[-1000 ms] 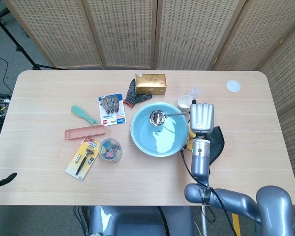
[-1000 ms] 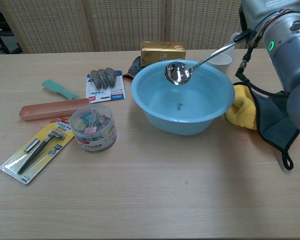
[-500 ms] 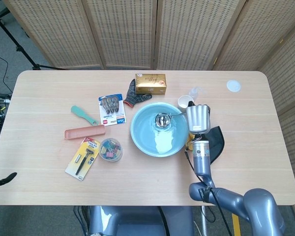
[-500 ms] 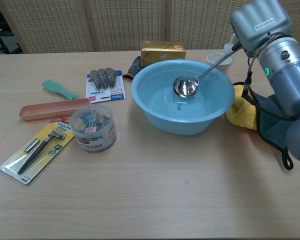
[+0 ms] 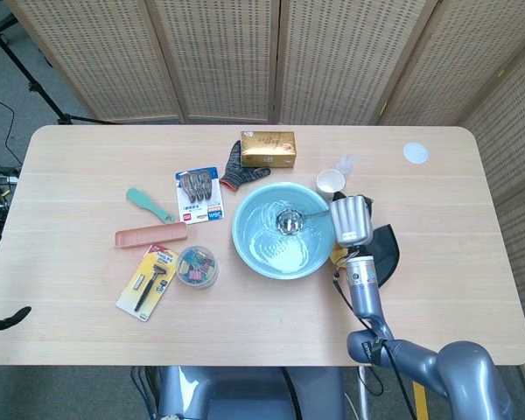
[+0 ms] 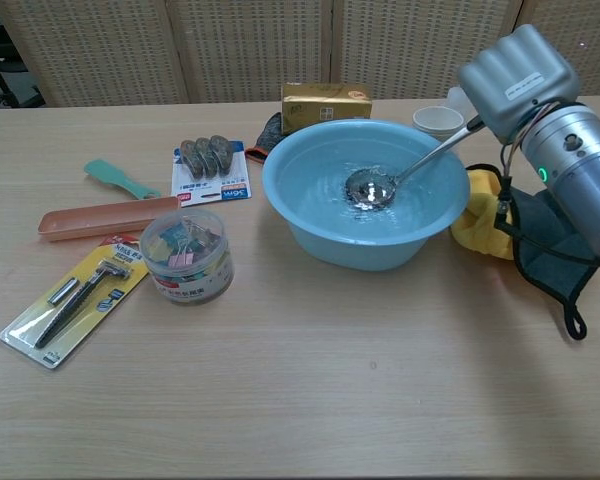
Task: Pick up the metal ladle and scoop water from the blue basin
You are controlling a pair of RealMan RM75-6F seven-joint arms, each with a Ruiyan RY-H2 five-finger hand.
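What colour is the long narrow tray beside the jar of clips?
Salmon pink tray, clearest in the chest view.

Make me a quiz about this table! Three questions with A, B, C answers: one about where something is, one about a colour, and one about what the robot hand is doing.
1. Where is the ladle's bowl?
A. In the basin's water
B. On the pink tray
C. Beside the razor pack

2. What colour is the box behind the basin?
A. Green
B. Gold
C. Purple

3. What is the right hand doing?
A. Resting flat on the table
B. Holding the paper cup
C. Holding the ladle's handle

Answers:
1. A, the chest view shows the ladle's bowl down in the rippling water.
2. B, the head view shows a gold box just past the basin's far rim.
3. C, the handle runs from the basin up into the hand.
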